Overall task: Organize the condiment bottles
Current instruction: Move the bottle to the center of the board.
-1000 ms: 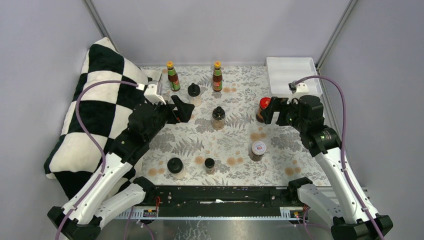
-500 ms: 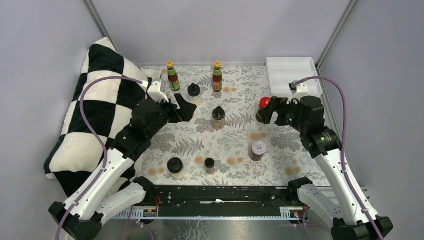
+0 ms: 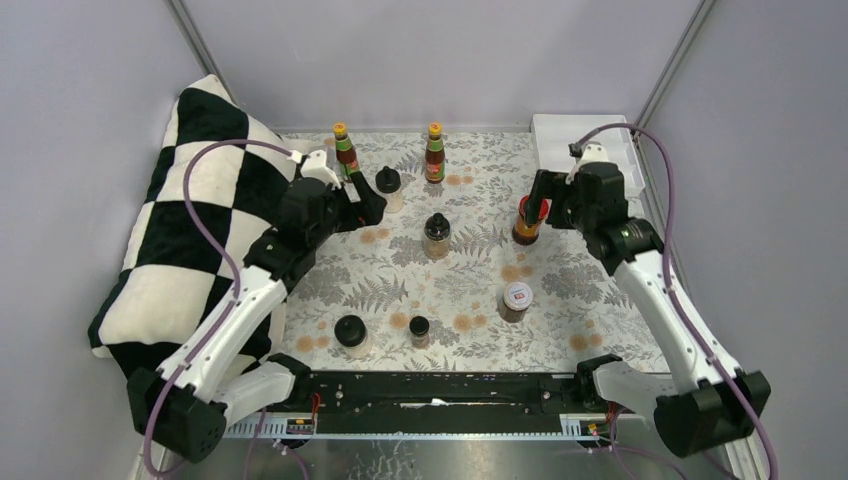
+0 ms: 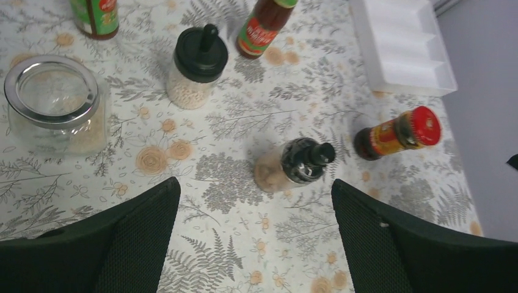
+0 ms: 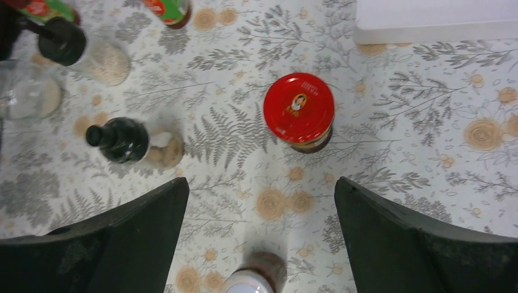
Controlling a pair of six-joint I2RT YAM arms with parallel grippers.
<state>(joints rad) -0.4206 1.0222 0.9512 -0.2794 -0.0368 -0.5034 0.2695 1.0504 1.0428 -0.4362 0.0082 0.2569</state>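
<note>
Two tall red-sauce bottles (image 3: 345, 152) (image 3: 434, 152) stand at the back. A black-lid jar (image 3: 388, 186), a pump-top jar (image 3: 436, 235), a red-lid jar (image 3: 527, 220), a white-lid jar (image 3: 516, 300) and two black-lid jars (image 3: 350, 335) (image 3: 419, 330) stand on the floral cloth. My left gripper (image 3: 365, 205) is open and empty. In its wrist view (image 4: 253, 183) the pump-top jar (image 4: 293, 163) is just ahead and a clear-lid jar (image 4: 55, 104) is at the left. My right gripper (image 3: 535, 195) is open and empty, above the red-lid jar (image 5: 298, 108).
A white rectangular tray (image 3: 585, 135) sits at the back right corner. A black-and-white checked pillow (image 3: 200, 220) lies along the left edge. Grey walls close in the back and both sides.
Both arms have reached further back. The left gripper moved toward the back-left jars, and the right gripper moved back over the red-lid jar. Both stayed open.
</note>
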